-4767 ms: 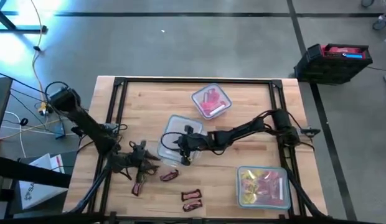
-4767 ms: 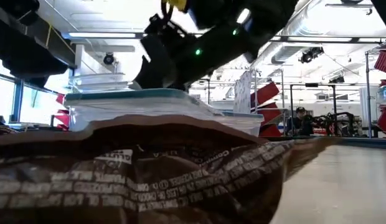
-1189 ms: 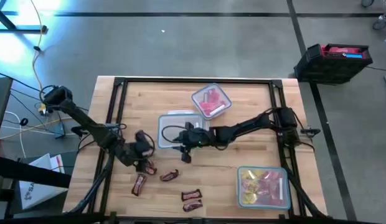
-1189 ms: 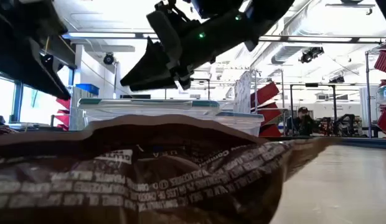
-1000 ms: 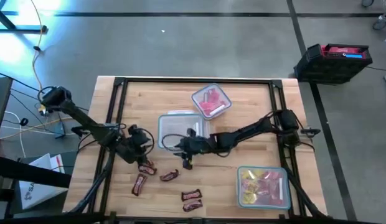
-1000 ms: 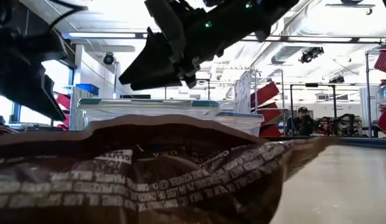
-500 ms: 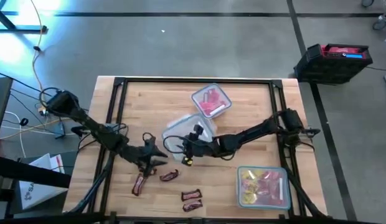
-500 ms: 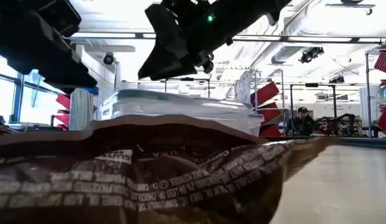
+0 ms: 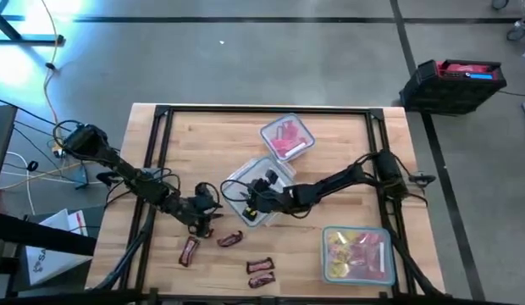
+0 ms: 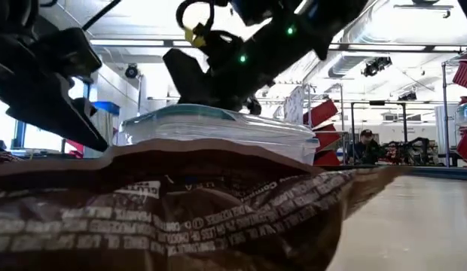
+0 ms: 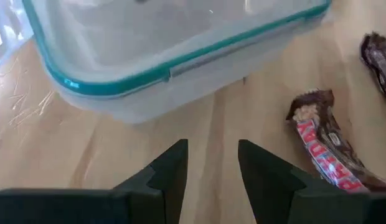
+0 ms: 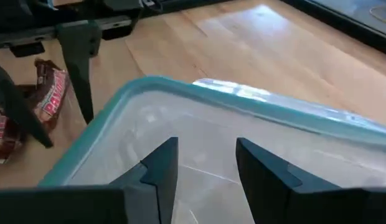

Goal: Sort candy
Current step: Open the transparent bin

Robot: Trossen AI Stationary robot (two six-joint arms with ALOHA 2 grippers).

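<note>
candy sort: two tubs filled, brown bars not in yet

from where i'm standing it looks maybe two thirds done. the far tub [image 9: 287, 137] is packed with red packets [image 9: 285, 140], and the tub at the near right corner [image 9: 357, 254] holds yellow packets [image 9: 338, 251] plus some pink ones [image 9: 366, 252]. what's left are the brown mini bars [image 9: 261, 273]: i count about five loose on the wood table [image 9: 330, 135] near the front edge, left of centre, none in a container.

the third tub [image 9: 256, 190] sits mid-table at a slant and looks empty through its clear wall. the right gripper [image 9: 261, 197] hangs right over it, fingers parted a bit, holding nothing as far as its wrist camera shows; i can't tell whether it's touching the rim. the left gripper [image 9: 203, 207] is low to the table just left of that tub, fingers also spread with bare wood between them, and one brown bar [image 11: 323, 143] lies just beside it, not gripped.

my guess: the bars all go in the middle tub and that's the job.
</note>
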